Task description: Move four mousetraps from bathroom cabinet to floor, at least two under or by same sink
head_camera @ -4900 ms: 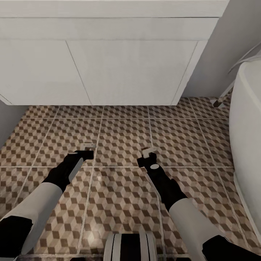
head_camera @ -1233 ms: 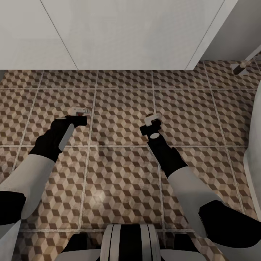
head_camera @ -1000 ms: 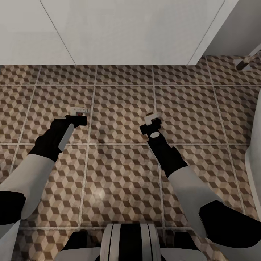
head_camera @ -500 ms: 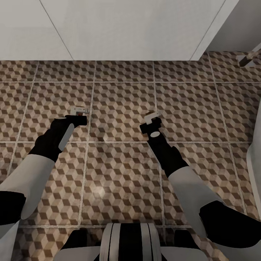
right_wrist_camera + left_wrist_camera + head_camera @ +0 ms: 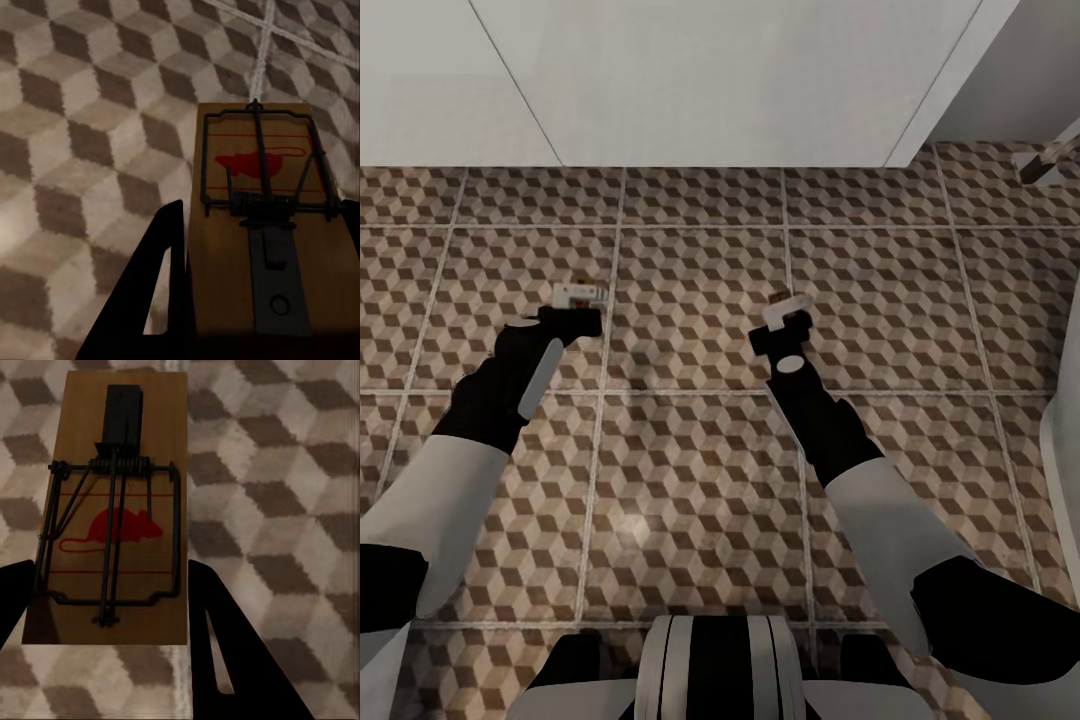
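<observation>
The bathroom floor [image 5: 700, 300] of cube-patterned tiles was spread below a white cabinet-like unit [image 5: 700, 80], presumably the sink's base. A mousetrap [image 5: 112, 510] was clamped between the fingers of the left gripper [image 5: 575, 312], and a second mousetrap [image 5: 262, 225] was clamped by the right gripper [image 5: 785, 322]. Both traps were held low over the tiles, near that unit, probably so they could be set down beside it.
</observation>
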{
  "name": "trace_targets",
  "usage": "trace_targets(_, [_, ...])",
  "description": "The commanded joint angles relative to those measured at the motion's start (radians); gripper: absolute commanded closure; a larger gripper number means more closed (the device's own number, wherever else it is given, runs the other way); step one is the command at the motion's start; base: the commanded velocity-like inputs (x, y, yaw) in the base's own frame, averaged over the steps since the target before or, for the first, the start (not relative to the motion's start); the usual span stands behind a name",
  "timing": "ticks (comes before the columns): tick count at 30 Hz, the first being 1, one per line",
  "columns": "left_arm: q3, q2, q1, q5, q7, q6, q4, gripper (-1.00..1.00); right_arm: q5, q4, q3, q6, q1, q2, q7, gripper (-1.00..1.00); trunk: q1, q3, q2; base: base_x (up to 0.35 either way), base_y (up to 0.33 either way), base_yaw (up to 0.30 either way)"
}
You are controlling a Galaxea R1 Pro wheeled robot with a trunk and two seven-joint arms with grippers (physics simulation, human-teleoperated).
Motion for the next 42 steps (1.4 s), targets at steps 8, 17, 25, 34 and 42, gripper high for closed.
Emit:
trace_targets(8, [-0.004, 0.000, 0.017, 0.009, 0.004, -0.015, 0.003, 1.00, 0.004, -0.004, 0.002, -0.049, -0.002, 0.000, -0.008, 1.00, 0.000, -0.001, 0.000, 0.000, 0.000, 0.000])
trace_targets(17, [-0.029, -0.015, 0.019, 0.008, 0.004, -0.272, 0.140, 1.00, 0.001, 0.066, 0.000, -0.112, -0.002, 0.000, 0.045, 1.00, 0.000, -0.001, 0.000, 0.000, 0.000, 0.000])
trace_targets(25, [-0.040, -0.020, 0.019, 0.007, 0.002, -0.327, 0.207, 1.00, 0.003, 0.190, -0.002, -0.221, -0.002, 0.000, 0.101, 1.00, 0.000, -0.001, 0.000, 0.000, 0.000, 0.000])
trace_targets(34, [-0.045, -0.019, 0.019, 0.008, 0.001, -0.410, 0.244, 1.00, 0.001, 0.219, -0.003, -0.269, -0.002, 0.000, 0.110, 1.00, 0.000, -0.001, 0.000, 0.000, 0.000, 0.000])
trace_targets(42, [-0.049, -0.020, 0.019, 0.009, 0.000, -0.415, 0.297, 1.00, -0.001, 0.220, -0.006, -0.274, -0.002, 0.000, 0.149, 1.00, 0.000, -0.001, 0.000, 0.000, 0.000, 0.000])
